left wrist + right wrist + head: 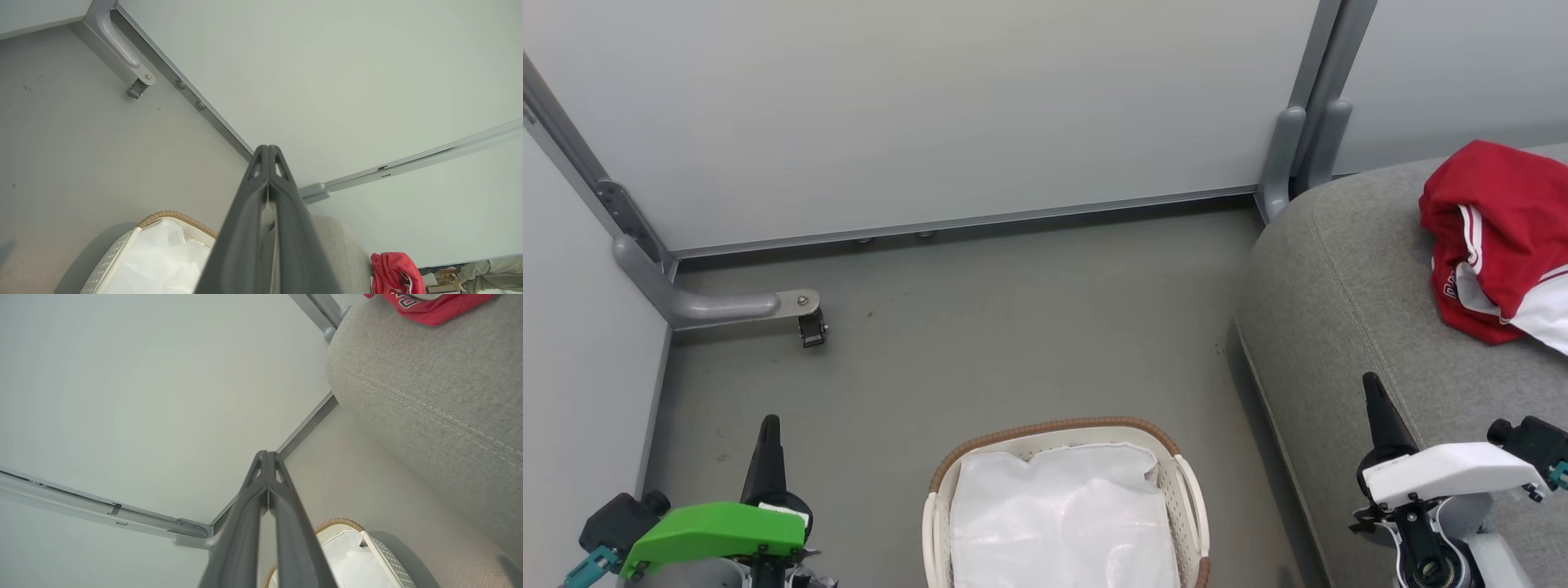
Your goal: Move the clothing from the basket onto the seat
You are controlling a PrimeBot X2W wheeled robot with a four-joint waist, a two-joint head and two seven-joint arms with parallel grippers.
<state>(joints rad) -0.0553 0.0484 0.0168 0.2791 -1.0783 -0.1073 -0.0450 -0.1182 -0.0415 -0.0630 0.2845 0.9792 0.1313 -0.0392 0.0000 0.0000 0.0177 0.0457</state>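
The red clothing point(1499, 237) with white stripes lies bunched on the grey seat point(1347, 278) at the right; it also shows as the clothing point(394, 273) and the clothing point(433, 304) in the wrist views. The white basket point(1188, 482) with its brown rim stands on the floor at bottom centre, holding only a white liner sheet point(1062, 523). My left gripper point(769, 425) is shut at the lower left, left of the basket, holding nothing. My right gripper point(1372, 384) is shut over the seat's front part, empty, well below the clothing.
Pale partition walls point(931, 106) close the back and left. A grey bracket foot with a black caster point(809, 327) juts onto the floor at the left. Grey posts point(1298, 147) stand by the seat's back corner. A person's sleeve point(490, 273) shows far right.
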